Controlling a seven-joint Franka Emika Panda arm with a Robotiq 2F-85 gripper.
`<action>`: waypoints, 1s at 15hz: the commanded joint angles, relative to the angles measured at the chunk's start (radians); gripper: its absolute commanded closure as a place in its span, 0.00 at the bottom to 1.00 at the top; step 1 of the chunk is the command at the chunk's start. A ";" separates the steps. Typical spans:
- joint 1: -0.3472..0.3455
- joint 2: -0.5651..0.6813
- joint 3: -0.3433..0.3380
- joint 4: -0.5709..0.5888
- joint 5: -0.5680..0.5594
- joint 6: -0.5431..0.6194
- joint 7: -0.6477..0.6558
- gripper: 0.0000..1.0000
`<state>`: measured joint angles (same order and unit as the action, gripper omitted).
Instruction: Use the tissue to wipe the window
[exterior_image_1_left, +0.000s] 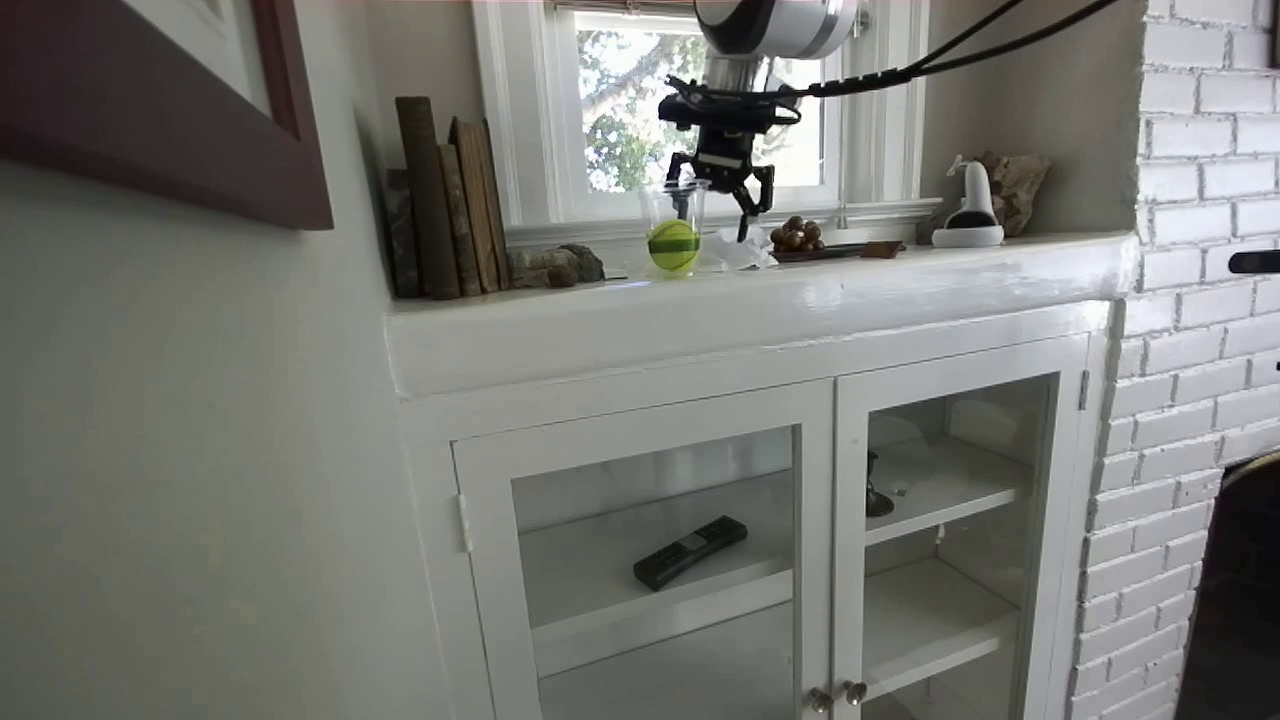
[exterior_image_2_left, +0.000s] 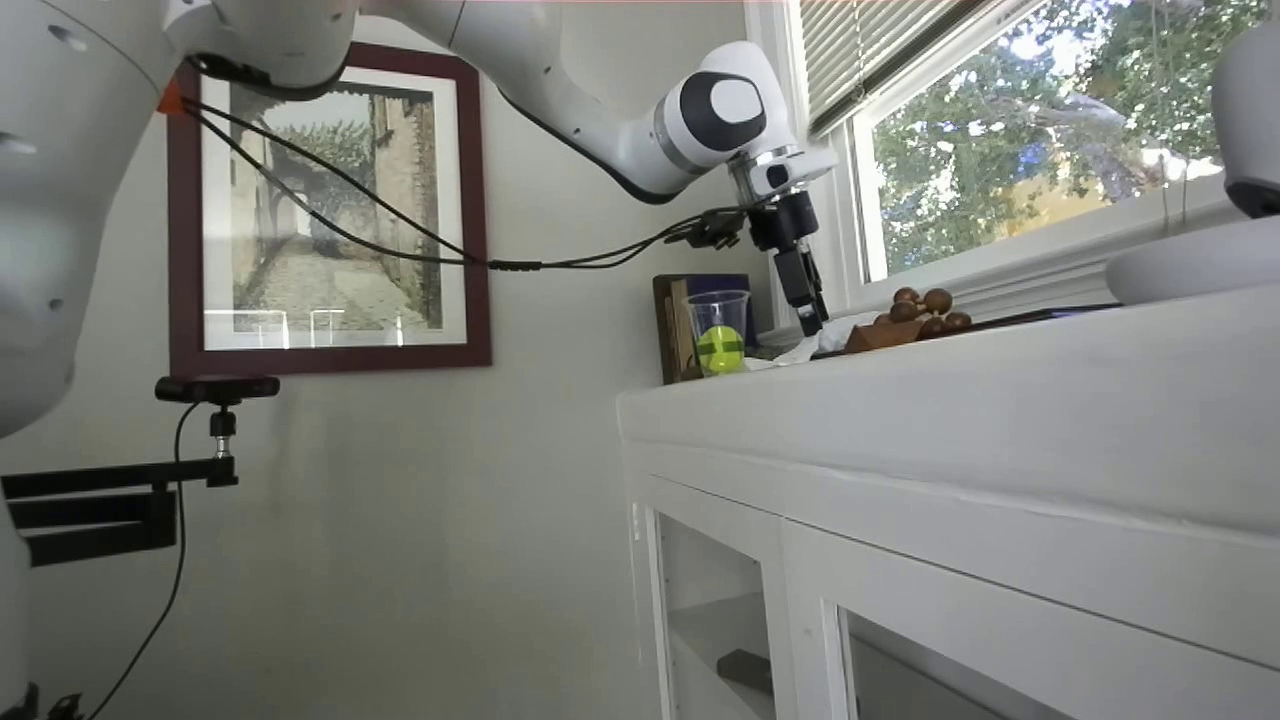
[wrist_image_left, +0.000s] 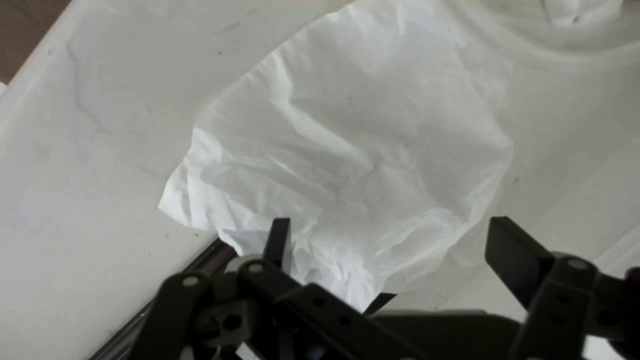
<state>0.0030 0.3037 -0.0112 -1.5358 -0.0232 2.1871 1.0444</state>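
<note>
The tissue is white, thin and crumpled. It lies on the white ledge and shows in both exterior views. My gripper is open above the tissue's near edge. In the wrist view, the left fingertip overlaps the tissue and the right one is beside it over bare ledge. Whether the tips touch the tissue is unclear. In both exterior views the gripper points down just over the ledge. The window, white-framed with green foliage outside, stands behind the ledge.
A clear cup with a yellow-green ball stands close beside the gripper. Brown wooden beads and a dark flat item lie on the other side. Books, stones and a white device also stand on the ledge.
</note>
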 joint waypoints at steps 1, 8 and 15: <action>0.009 0.055 -0.010 0.075 0.048 -0.020 -0.027 0.28; 0.010 0.091 -0.010 0.117 0.063 -0.034 -0.030 0.69; 0.016 0.069 -0.003 0.124 0.091 -0.056 -0.026 1.00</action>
<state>0.0135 0.3731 -0.0109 -1.4425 0.0156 2.1625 1.0432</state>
